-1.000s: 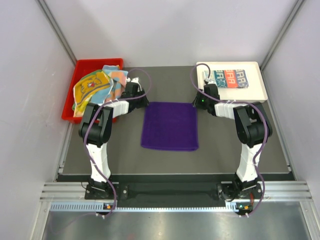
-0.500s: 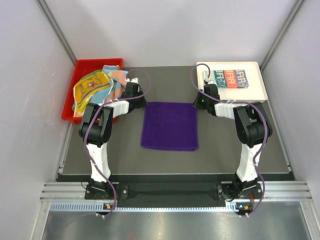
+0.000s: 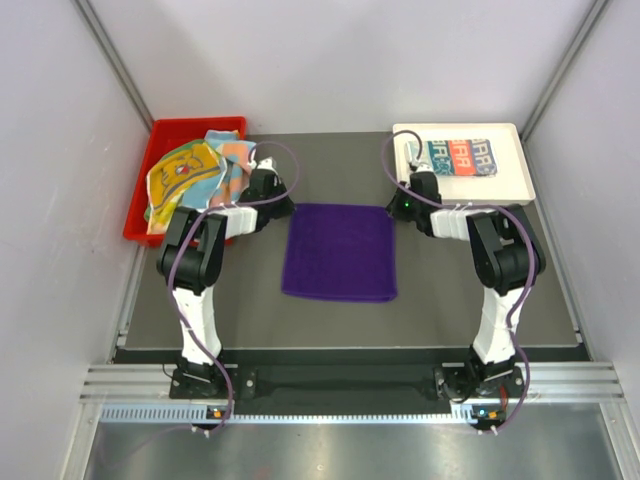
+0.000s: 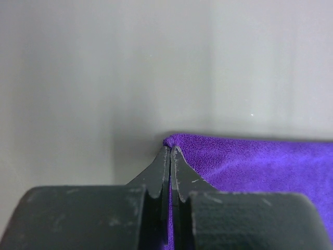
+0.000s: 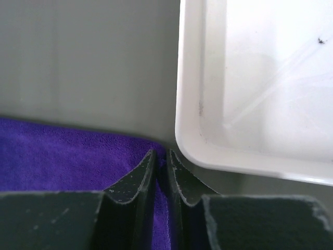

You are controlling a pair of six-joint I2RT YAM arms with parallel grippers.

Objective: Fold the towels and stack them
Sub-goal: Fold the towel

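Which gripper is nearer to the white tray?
Right. The right gripper sits at the purple towel corner beside the white tray; the left gripper is across the towel, by the red bin.

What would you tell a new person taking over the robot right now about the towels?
Grippers: the left gripper is shut on the far left corner of the purple towel. The right gripper is shut on its far right corner, beside the tray.
Towels: the purple towel lies flat mid-table, unfolded.
Done: the lettered towel lies folded in the tray.
Left: fold the purple towel and probably stack it there, then do the crumpled towels in the bin.
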